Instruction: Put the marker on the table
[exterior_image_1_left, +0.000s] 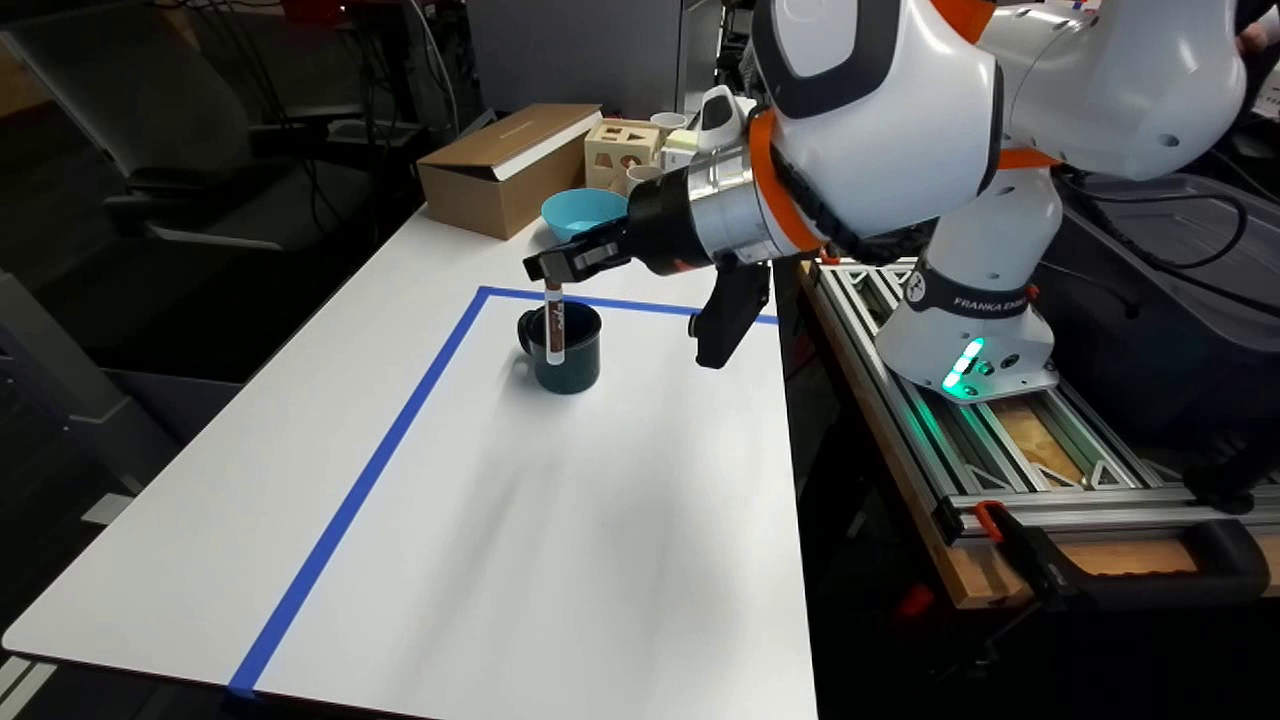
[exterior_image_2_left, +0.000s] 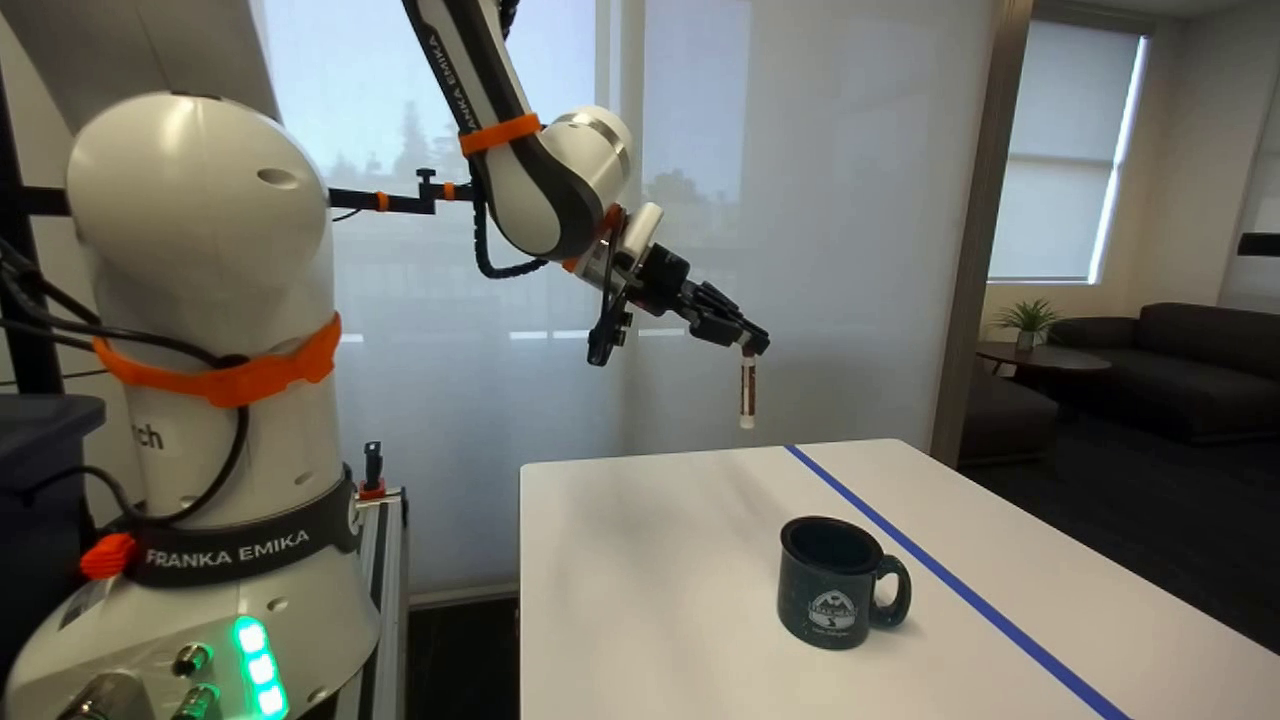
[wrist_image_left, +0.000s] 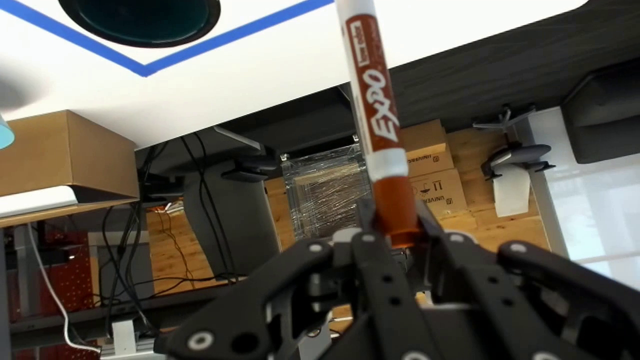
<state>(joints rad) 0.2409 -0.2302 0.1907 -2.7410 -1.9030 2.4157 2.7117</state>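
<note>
My gripper (exterior_image_1_left: 553, 268) is shut on the brown cap end of the marker. It also shows in the other views (exterior_image_2_left: 757, 342) (wrist_image_left: 395, 222). The marker (exterior_image_1_left: 555, 325) is brown and white with EXPO lettering, clear in the wrist view (wrist_image_left: 372, 90). It hangs almost upright, white end down, in the air above the white table (exterior_image_1_left: 600, 520). In an exterior view the marker (exterior_image_2_left: 747, 392) hangs well above the tabletop (exterior_image_2_left: 650, 560), apart from it and from the mug. The dark green mug (exterior_image_2_left: 828, 595) stands upright on the table; in an exterior view the marker overlaps the mug (exterior_image_1_left: 582, 365).
Blue tape (exterior_image_1_left: 375, 460) marks lines on the tabletop. A cardboard box (exterior_image_1_left: 500, 175), a light blue bowl (exterior_image_1_left: 578, 213) and a wooden shape box (exterior_image_1_left: 620, 150) stand at the table's end beyond the tape. The mug's inside shows at the wrist view's top edge (wrist_image_left: 145, 20).
</note>
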